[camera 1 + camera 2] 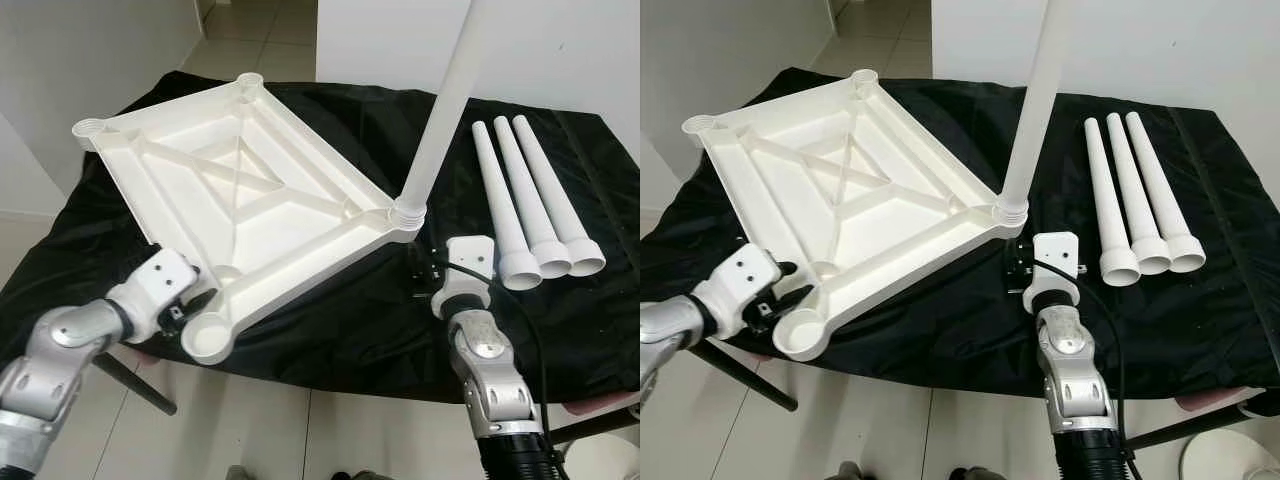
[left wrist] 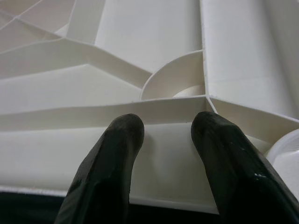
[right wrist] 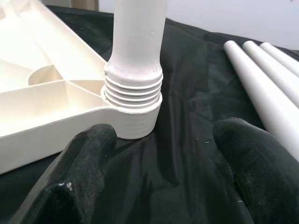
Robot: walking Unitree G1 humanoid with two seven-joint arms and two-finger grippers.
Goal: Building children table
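Note:
The white ribbed tabletop (image 1: 170,190) lies upside down on the black-covered table. One white leg (image 1: 445,110) stands upright in its near right corner socket, with several threads (image 3: 133,91) still showing above the socket. Three loose white legs (image 1: 530,200) lie side by side to the right. My left gripper (image 2: 168,128) is open, its fingers reaching over the tabletop's rim by the near left corner (image 1: 208,340). My right gripper (image 3: 163,140) is open, low over the cloth just short of the upright leg's base, touching nothing.
The black cloth (image 1: 350,320) drapes over the table's front edge, close to both arms. Empty corner sockets sit at the far left (image 1: 90,128) and far end (image 1: 250,80). A white wall (image 1: 560,50) stands behind, with tiled floor (image 1: 250,30) beyond.

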